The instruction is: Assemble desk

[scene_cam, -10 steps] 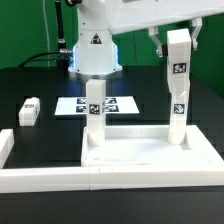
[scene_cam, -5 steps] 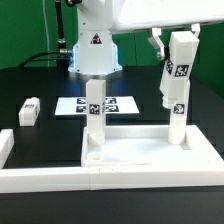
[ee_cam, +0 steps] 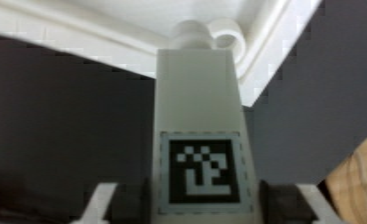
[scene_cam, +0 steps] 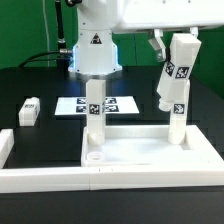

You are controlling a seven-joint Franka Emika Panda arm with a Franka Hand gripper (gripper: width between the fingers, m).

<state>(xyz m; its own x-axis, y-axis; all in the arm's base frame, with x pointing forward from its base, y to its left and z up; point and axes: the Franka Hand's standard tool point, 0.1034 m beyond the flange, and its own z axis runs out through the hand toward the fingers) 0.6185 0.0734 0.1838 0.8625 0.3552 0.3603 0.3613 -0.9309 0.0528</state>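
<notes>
Exterior view: gripper (scene_cam: 177, 40) is up high over the near right part of the tabletop panel (scene_cam: 140, 156), clenched on the top end of a desk leg, the held leg (scene_cam: 174, 78). The held leg hangs tilted, not plumb, w/ its lower end swung toward the exterior view's left and its tag facing the cam. Behind it, the right corner leg (scene_cam: 178, 125) stands upright in the panel's far right corner. The held leg's lower end overlaps that leg's top in the pic; can't tell if they touch.

The left corner leg (scene_cam: 95, 110) stands upright in the panel's far left corner, tag to the cam. The panel itself lies flat, rim up, snug vs. the L-shaped border rail (scene_cam: 40, 178) that runs along its near edge. The loose leg (scene_cam: 28, 112) lies on its side on the black table (scene_cam: 40, 90), well apart from the panel, off toward the exterior view's left. The marker board (scene_cam: 120, 104) is flat just behind the panel's far rim, partly hidden by the left corner leg. The robot base (scene_cam: 93, 45) sits further back beyond that.

Wrist view: the held leg fills the middle, its tag (ee_cam: 201, 170) big and blurry, w/ the fingers (ee_cam: 102, 203) pressed to both sides of it. A bright white strip of the panel shows beyond the leg's far end, and a rounded white bit there is too blurry to call
</notes>
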